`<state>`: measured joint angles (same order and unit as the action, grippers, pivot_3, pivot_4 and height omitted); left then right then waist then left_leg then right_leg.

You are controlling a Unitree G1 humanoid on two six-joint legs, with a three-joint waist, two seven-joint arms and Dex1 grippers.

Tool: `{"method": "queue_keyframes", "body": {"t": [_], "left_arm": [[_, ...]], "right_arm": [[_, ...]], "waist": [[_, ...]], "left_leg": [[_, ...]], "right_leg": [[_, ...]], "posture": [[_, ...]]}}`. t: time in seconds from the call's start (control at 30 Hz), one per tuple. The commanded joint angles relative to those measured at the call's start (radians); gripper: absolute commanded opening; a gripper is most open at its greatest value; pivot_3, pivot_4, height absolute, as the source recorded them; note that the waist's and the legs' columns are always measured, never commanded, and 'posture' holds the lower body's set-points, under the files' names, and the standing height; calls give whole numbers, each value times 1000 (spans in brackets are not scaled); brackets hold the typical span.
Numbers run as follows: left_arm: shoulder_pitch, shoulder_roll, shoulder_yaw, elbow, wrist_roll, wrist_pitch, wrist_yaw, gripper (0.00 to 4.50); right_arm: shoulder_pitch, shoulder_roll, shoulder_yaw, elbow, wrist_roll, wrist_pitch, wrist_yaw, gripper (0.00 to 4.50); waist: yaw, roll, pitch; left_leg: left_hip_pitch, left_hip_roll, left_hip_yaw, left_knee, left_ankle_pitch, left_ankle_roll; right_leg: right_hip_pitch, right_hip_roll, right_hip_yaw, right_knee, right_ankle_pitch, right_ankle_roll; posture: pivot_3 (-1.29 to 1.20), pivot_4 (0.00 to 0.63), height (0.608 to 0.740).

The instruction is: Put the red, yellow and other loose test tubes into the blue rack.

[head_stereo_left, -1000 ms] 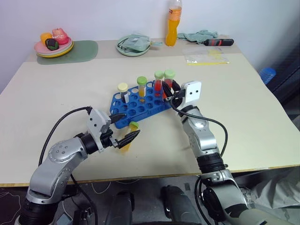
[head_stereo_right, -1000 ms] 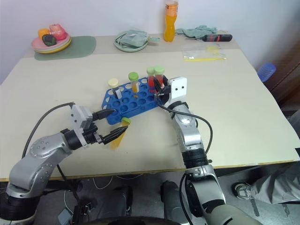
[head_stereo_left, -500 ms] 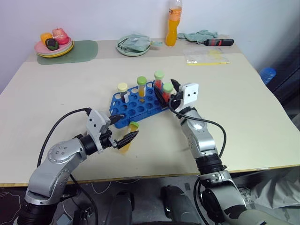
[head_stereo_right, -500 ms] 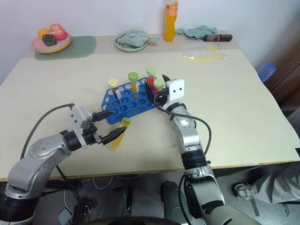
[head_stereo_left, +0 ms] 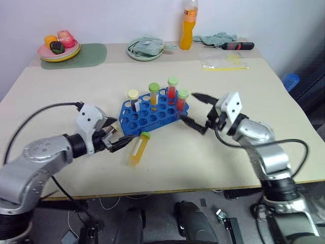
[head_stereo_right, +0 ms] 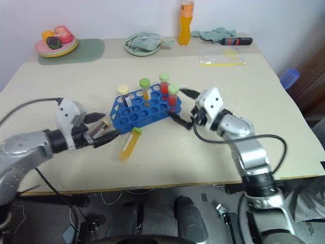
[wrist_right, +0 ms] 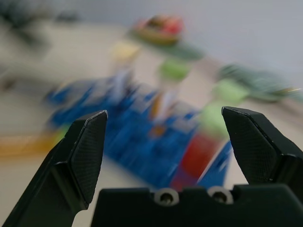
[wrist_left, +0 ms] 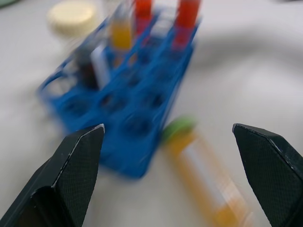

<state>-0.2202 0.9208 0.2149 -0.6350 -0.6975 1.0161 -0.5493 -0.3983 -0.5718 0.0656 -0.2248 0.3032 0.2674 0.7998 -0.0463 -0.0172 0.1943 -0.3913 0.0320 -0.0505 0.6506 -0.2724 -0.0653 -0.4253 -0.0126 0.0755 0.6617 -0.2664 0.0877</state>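
Across a pale beige table [head_stereo_left: 284,132] under a white wall: blue rack [head_stereo_left: 152,113] near the middle, set at a slant, holding four upright capped tubes — a cream-capped one [head_stereo_left: 133,97], a yellow-filled one [head_stereo_left: 153,93] and two red-filled, green-capped ones [head_stereo_left: 172,87] [head_stereo_left: 182,99]. Just in front of the rack, flat on the surface, one loose yellow tube [head_stereo_left: 138,149] with a green cap toward the rack.

Along the far edge: a stack of plates with toy food [head_stereo_left: 58,47] on a green mat [head_stereo_left: 86,54], a green plate [head_stereo_left: 144,50] piled with cloth, an orange bottle [head_stereo_left: 187,24], a crumpled rag [head_stereo_left: 217,38], a red-handled tool [head_stereo_left: 236,46] and a clear bag [head_stereo_left: 222,60].

Left of the loose tube, left gripper [head_stereo_left: 116,140], fingers spread wide and empty, pointed toward rack and tube. Right of the rack, right gripper [head_stereo_left: 195,110], fingers apart, grasping nothing, clear of the nearest red tube.

Wide bare surface on both sides and along the near edge.
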Motion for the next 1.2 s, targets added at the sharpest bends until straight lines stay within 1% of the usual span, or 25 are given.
{"method": "queue_keyframes", "body": {"t": [0.03, 0.1, 0.13, 0.27, 0.37, 0.5, 0.57, 0.63, 0.77, 0.9, 0.97, 1.07, 1.2], "left_arm": [[-119, 76, -48, 9, -66, 235, 11, 4500], [-213, 128, -112, 40, -94, 369, -13, 4500], [-266, 138, -138, 51, -119, 425, -30, 4500], [-427, 100, -220, 43, -167, 572, -23, 4500], [-488, 63, -282, 69, -203, 598, 42, 4500], [-530, 24, -374, 108, -279, 598, 182, 4500], [-531, -18, -397, 133, -344, 598, 280, 4500], [-525, -46, -429, 145, -372, 598, 398, 4500], [-521, -112, -431, 193, -502, 598, 610, 4500], [-503, -223, -401, 261, -595, 598, 859, 4500], [-501, -264, -398, 297, -653, 598, 951, 4500], [-497, -294, -402, 331, -746, 598, 1061, 4500], [-487, -312, -414, 366, -837, 592, 1176, 4500]], "right_arm": [[-10, -28, 0, -70, 36, 13, 60, 4274], [-5, -46, 6, -83, 40, 20, 94, 4274], [-1, -56, 10, -88, 40, 21, 110, 4274], [7, -67, 16, -88, 35, 15, 136, 4274], [11, -63, 20, -88, 32, 15, 139, 4274], [27, -59, 28, -101, 32, 20, 141, 4274], [35, -60, 31, -109, 34, 24, 143, 4274], [43, -61, 33, -116, 34, 26, 142, 4274], [55, -63, 34, -131, 38, 36, 142, 4274], [62, -71, 39, -147, 44, 50, 154, 4274], [64, -73, 40, -151, 44, 55, 162, 4274], [64, -72, 39, -157, 44, 60, 163, 4274], [61, -72, 39, -161, 44, 65, 164, 4274]], "waist": [[0, 0, 0], [0, -1, 1], [0, -1, 1], [2, -2, 1], [2, -2, 1], [1, -2, 1], [3, -2, 1], [4, -2, 1], [5, -2, 1], [5, -2, 1], [7, -2, 1], [5, -2, 1], [6, -2, 1]], "left_leg": [[0, 0, 0, 0, 0, 0], [0, 0, -1, 0, 0, 0], [0, 0, -1, 1, 0, 0], [-1, 0, -1, 1, 0, 0], [-1, 0, -1, 1, 0, 0], [-1, 0, -1, 1, 0, 0], [-1, 0, -1, 1, 0, 0], [-1, 0, -1, 2, 0, 0], [-1, 0, -2, 3, 0, 0], [-1, -1, -2, 3, 0, 0], [-1, -1, -2, 4, 0, 0], [-1, -1, -2, 4, 0, 0], [-1, -1, -2, 4, 1, -1]], "right_leg": [[0, 0, 0, 0, 0, 0], [0, 1, 0, 1, 0, 0], [0, 1, 0, 1, 0, 0], [0, 0, -1, 0, 0, 0], [0, 1, -1, 0, -1, 0], [0, 1, 0, 1, -1, 0], [0, 0, 0, 1, -1, 0], [0, 0, 0, 1, -1, 0], [0, 0, 0, 1, -1, 0], [0, -1, 0, 2, 0, 0], [0, -1, 0, 2, 0, 0], [0, -1, 0, 2, 0, 0], [0, -1, 0, 3, 0, 0]], "posture": [[0, 150, 740], [0, 150, 740], [0, 150, 740], [0, 150, 740], [0, 150, 740], [0, 150, 740], [0, 150, 740], [0, 150, 740], [0, 150, 740], [0, 150, 740], [0, 150, 740], [0, 150, 740], [0, 150, 740]]}}
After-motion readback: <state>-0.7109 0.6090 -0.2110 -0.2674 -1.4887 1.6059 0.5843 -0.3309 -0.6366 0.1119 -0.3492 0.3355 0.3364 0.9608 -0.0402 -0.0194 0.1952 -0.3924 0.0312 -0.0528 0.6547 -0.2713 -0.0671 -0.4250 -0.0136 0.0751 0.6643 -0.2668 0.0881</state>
